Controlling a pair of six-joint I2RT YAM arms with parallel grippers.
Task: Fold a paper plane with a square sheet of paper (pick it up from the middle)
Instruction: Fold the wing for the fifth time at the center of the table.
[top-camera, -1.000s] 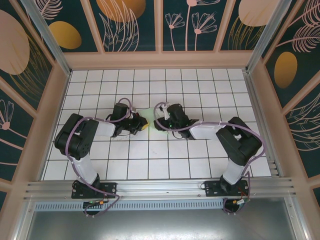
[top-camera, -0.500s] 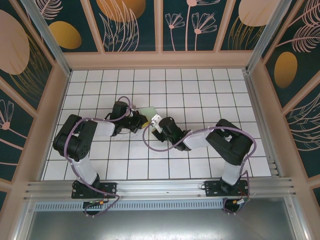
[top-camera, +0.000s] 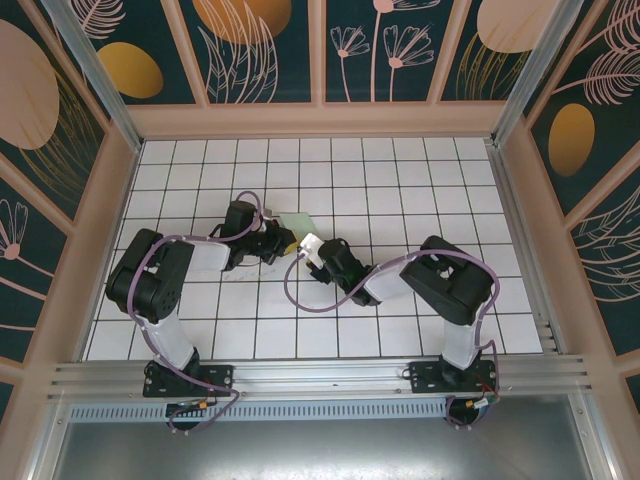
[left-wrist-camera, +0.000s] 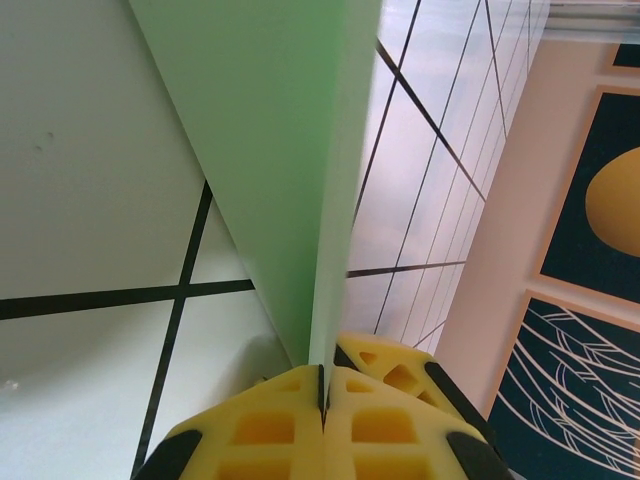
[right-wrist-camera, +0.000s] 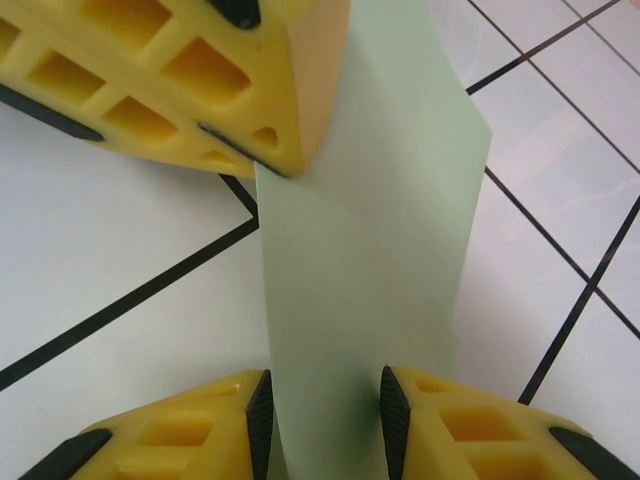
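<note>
Paper first: the square sheet of paper (right-wrist-camera: 370, 230), folded into a pale green strip, runs lengthwise from your right hand (right-wrist-camera: 325, 405) straight ahead to the left hand (left-wrist-camera: 322, 385), which is pressed together on its creased edge. From above, both hands meet tip to tip mid-table (top-camera: 200, 330), with the sheet poking toward the far wall. Your right fingers stand apart on either side of the strip; they do not pinch it but merely flank it. Its near end is cut off below them, and its layers are hard to count.
</note>
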